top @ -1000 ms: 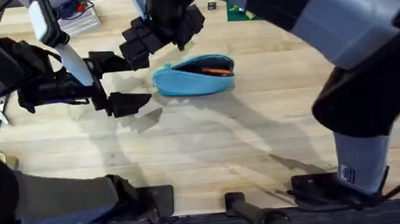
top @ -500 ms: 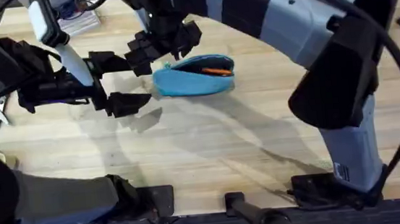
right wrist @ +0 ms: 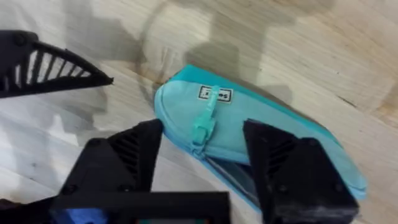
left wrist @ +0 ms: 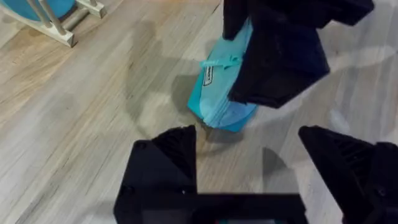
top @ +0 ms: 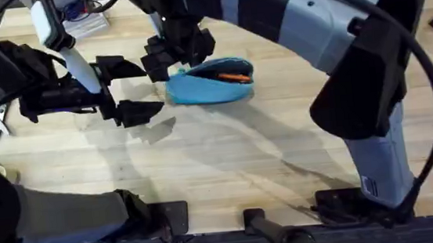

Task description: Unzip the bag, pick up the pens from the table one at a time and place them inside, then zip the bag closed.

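Fingers spread wide on both our grippers, and neither has hold of anything. Our right gripper [top: 179, 49] hangs over the left end of the bag [top: 211, 82], its fingers [right wrist: 121, 162] straddling the teal zipper pull [right wrist: 202, 126] without closing on it. The bag lies on the tabletop [top: 228, 160] with its zipper partly open, an orange pen [top: 233, 77] showing inside. Our left gripper [top: 129, 88] waits just beside the bag's left end, apart from it.

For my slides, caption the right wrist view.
Open right pincer hovers over the zipper pull of the unzipped blue bag.
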Tool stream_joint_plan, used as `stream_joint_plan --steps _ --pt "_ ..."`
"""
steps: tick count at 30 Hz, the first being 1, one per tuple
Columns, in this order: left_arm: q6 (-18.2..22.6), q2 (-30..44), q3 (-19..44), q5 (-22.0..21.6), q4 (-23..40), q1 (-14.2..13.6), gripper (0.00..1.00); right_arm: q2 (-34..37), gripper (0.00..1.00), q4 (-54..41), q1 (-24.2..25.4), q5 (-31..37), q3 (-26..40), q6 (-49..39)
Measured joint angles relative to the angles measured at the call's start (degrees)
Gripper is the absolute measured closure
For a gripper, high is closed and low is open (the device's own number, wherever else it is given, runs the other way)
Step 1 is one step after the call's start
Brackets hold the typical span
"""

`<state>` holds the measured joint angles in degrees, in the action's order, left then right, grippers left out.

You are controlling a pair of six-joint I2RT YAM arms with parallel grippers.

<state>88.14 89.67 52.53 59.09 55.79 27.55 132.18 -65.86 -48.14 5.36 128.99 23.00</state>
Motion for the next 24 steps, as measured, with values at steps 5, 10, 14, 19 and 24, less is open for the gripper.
stream_joint_plan --steps 5,10,14,19,24 --pt "0.0 0.0 0.0 0.0 0.0 0.0 0.008 0.0 0.681 0.79 -0.11 -1.15 0.02 0.34" --pt "0.0 0.0 0.0 0.0 0.0 0.0 0.008 0.15 0.964 0.71 -0.15 -1.3 0.02 0.57" --pt "0.0 0.0 0.0 0.0 0.0 0.0 0.008 0.17 0.968 1.09 -0.15 -1.28 0.02 0.57" --pt "0.0 0.0 0.0 0.0 0.0 0.0 0.008 0.2 0.972 1.42 -0.15 -1.13 0.02 0.51" --pt "0.0 0.0 0.0 0.0 0.0 0.0 0.008 0.2 0.971 1.37 -0.15 -1.1 0.2 -2.11"
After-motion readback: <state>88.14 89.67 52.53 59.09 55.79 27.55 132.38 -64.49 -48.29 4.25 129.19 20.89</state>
